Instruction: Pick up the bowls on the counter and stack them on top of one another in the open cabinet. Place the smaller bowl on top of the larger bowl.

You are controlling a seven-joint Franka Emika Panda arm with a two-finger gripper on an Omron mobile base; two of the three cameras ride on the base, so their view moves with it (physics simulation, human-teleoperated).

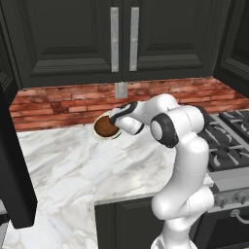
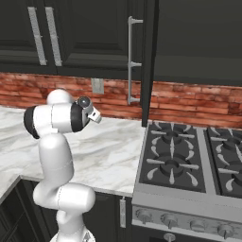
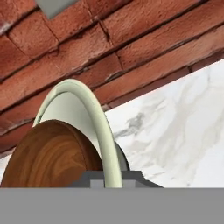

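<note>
Bowls number two: one smaller bowl (image 1: 104, 127), reddish-brown, sits inside one larger bowl (image 3: 105, 131), pale green, above the counter (image 1: 73, 165) by the brick wall (image 1: 58, 107). One gripper (image 1: 114, 121) is clamped on the larger bowl's rim.

The smaller bowl (image 1: 104, 127) sat inside the larger bowl (image 1: 98, 135), and the pair was held above the counter (image 1: 63, 165) near its back edge, close against the brick wall (image 1: 58, 107). The double-door cabinet (image 1: 121, 39) hung above them. The stove (image 2: 189, 160) lay beyond the counter's right edge, and the open cabinet's door (image 2: 150, 56) stood over that edge.
</note>
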